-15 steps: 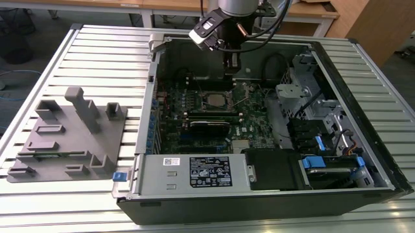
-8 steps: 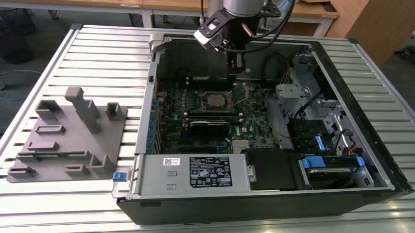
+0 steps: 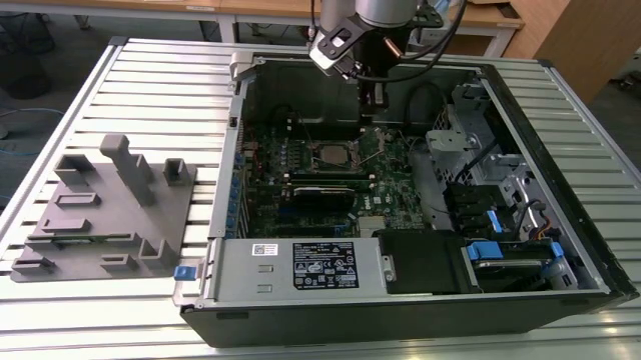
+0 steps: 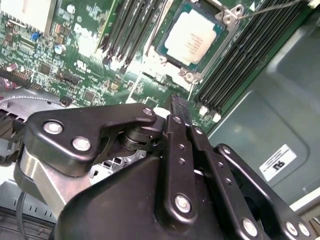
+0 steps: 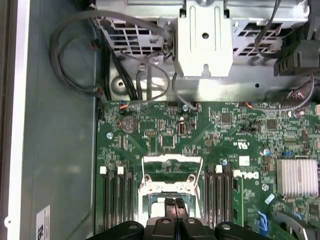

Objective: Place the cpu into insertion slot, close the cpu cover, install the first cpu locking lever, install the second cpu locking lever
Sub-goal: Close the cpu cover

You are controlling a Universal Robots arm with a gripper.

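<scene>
A slatted metal table [image 3: 120, 67] carries an open computer case [image 3: 401, 315], with a grey moulded fixture [image 3: 110, 210] beside it on the exterior view's left. Past the near wall lies the green motherboard [image 3: 391, 187]. The cpu [image 4: 191, 37] sits flat in the insertion slot [image 4: 186, 74], silver top up. Whether the cpu cover lies down over it I can't say for sure. Beyond it, toward the case's far wall, hangs the gripper [image 3: 368, 105], its fingers [image 5: 170, 205] pressed together and holding nothing. From there the socket lies slightly to the exterior view's left.
</scene>
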